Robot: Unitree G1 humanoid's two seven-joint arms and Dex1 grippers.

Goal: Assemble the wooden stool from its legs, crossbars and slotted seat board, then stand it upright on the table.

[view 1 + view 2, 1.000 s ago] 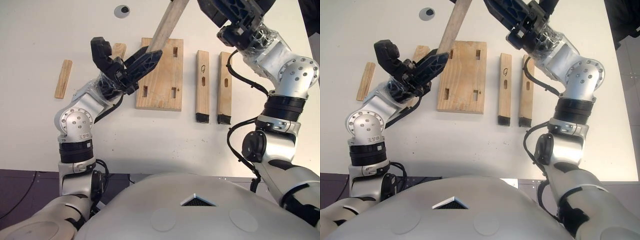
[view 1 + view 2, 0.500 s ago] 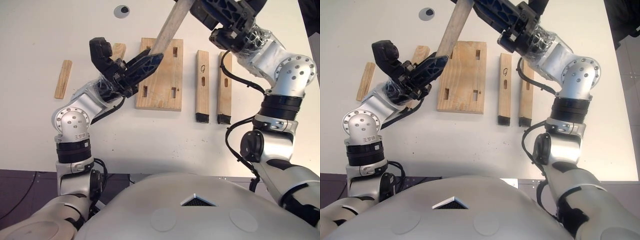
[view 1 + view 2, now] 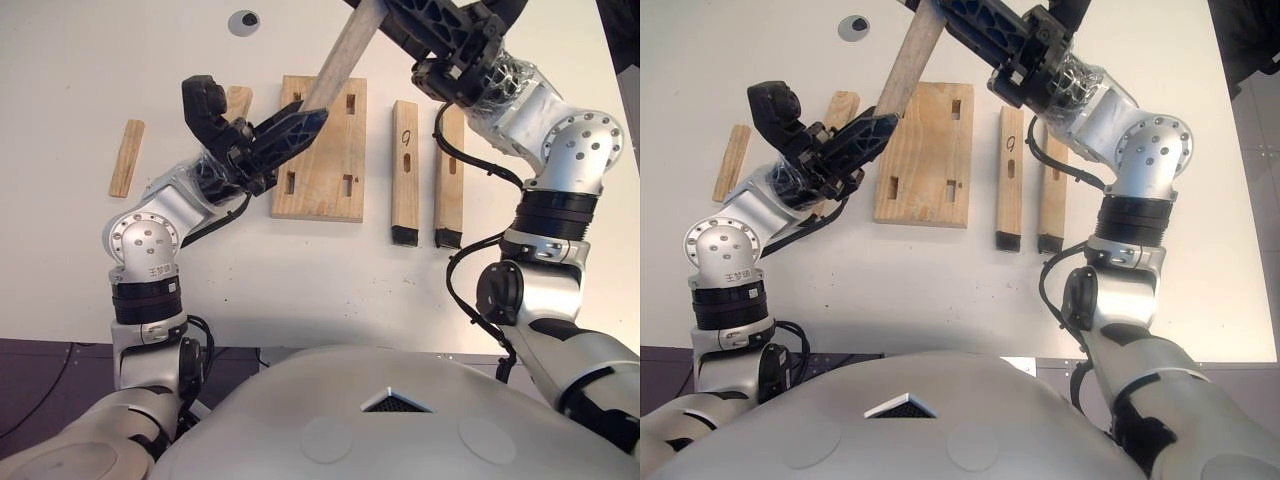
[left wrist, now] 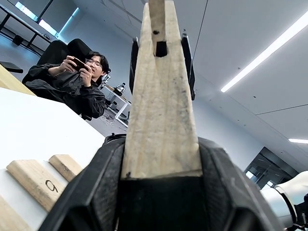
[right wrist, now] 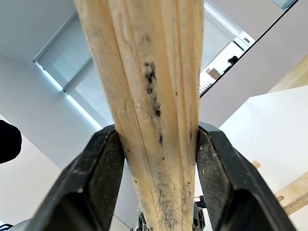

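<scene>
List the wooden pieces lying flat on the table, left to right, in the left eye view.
thin crossbar → short block → slotted seat board → marked leg → rightmost leg

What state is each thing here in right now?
Long pale wooden leg: held tilted above the table.
Left gripper: shut on its lower end.
Right gripper: shut on its upper part.
Slotted wooden seat board: lying flat, slots empty.
Two black-tipped wooden legs: lying flat beside the board.
Short wooden crossbar: lying flat, untouched.
</scene>
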